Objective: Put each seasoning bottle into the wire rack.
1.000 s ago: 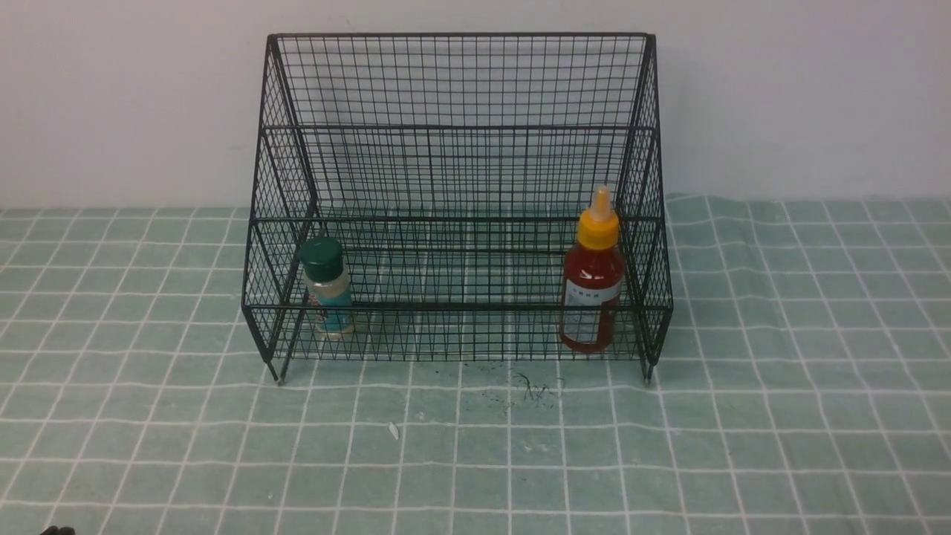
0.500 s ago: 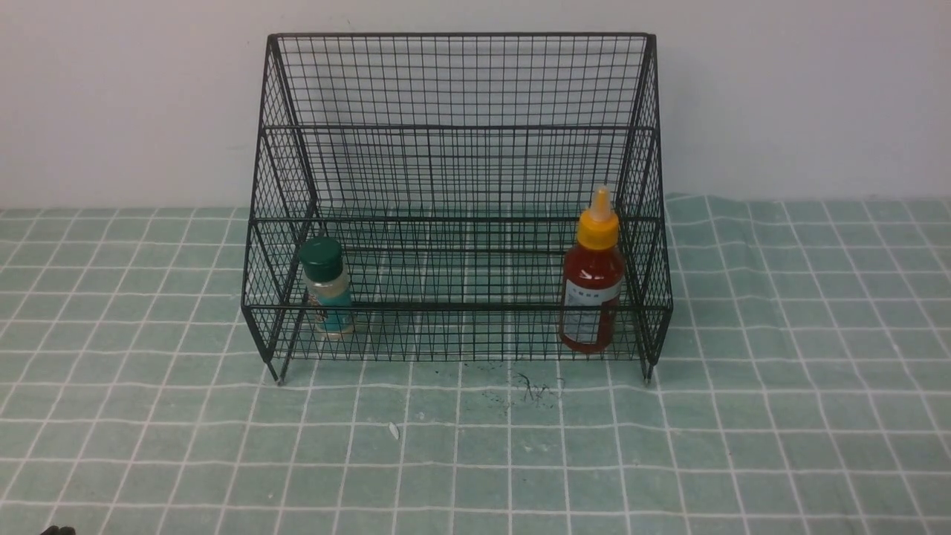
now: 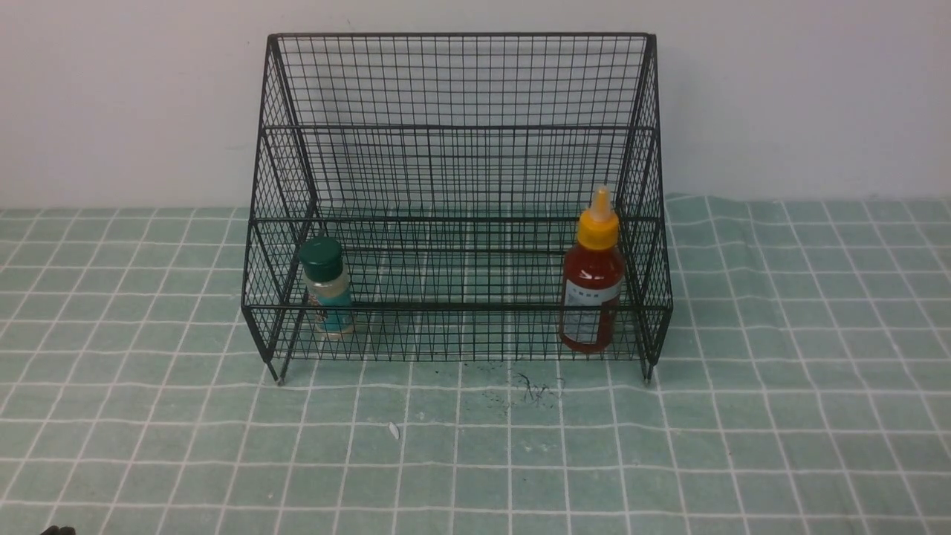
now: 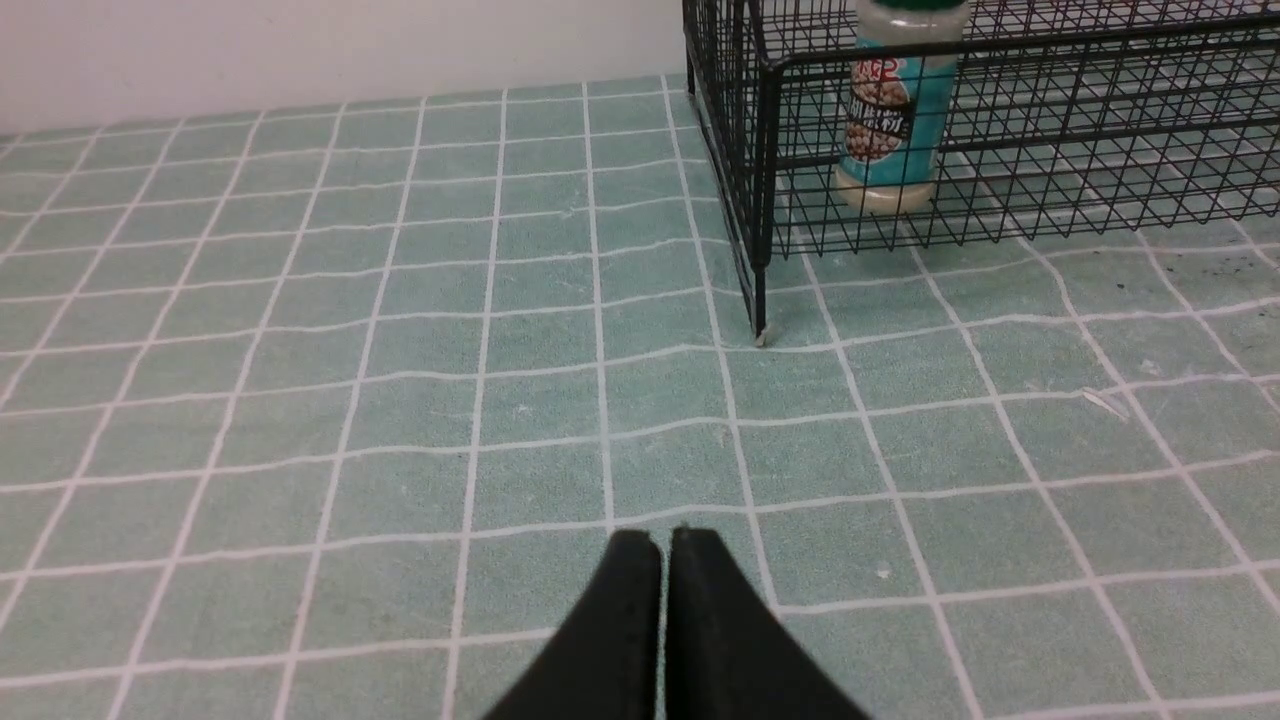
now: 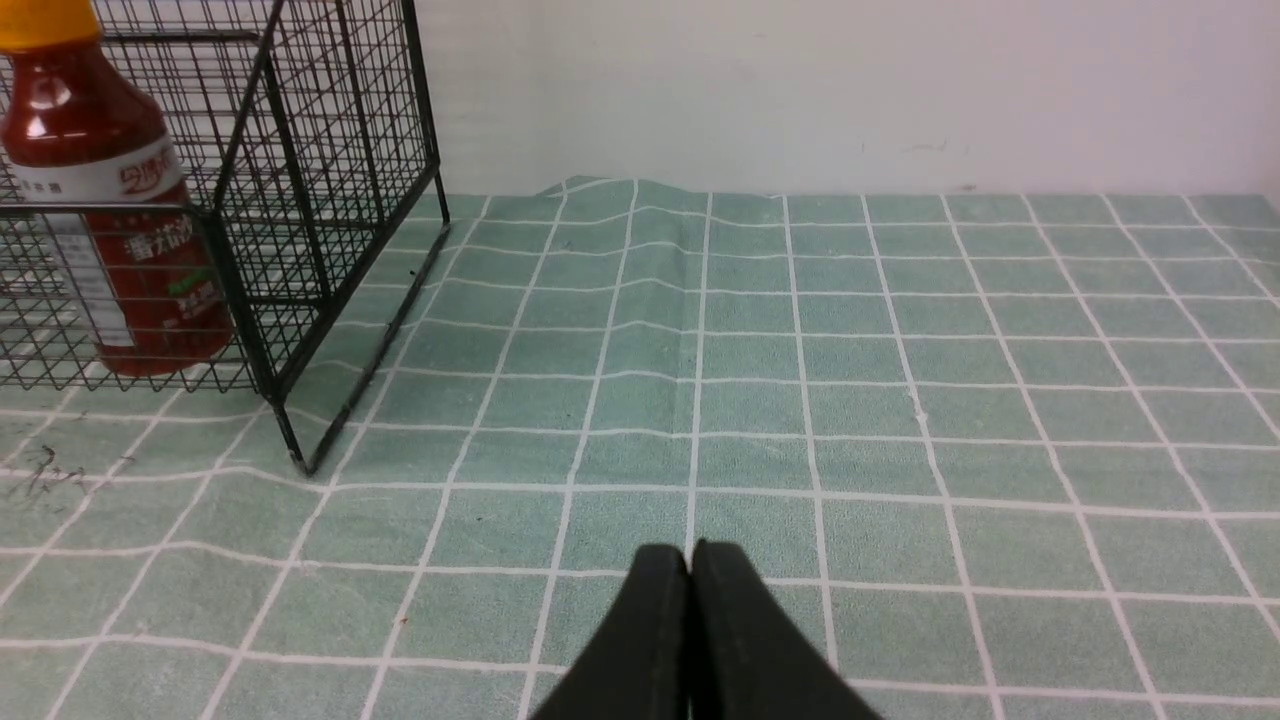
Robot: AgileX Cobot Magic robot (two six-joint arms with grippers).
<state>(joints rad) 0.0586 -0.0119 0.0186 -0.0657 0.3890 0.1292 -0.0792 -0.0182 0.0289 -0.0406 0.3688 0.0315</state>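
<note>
Keeping both pairs of jaws, left (image 4: 668, 560) and right (image 5: 690, 575), pressed together, I see the black wire rack (image 3: 457, 306) on the surface (image 3: 475, 461), holding a red sauce bottle (image 3: 593, 282), yellow-capped, and a clear shaker (image 3: 327, 286) with green cap, teal label.

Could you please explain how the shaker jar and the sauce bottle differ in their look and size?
The shaker jar is short, while the sauce bottle is taller. The jar has a dark green cap; the bottle has a yellow-orange nozzle cap. The jar's label is teal, the bottle's mostly white over red. Both stand inside the wire rack, leaning slightly.
</note>
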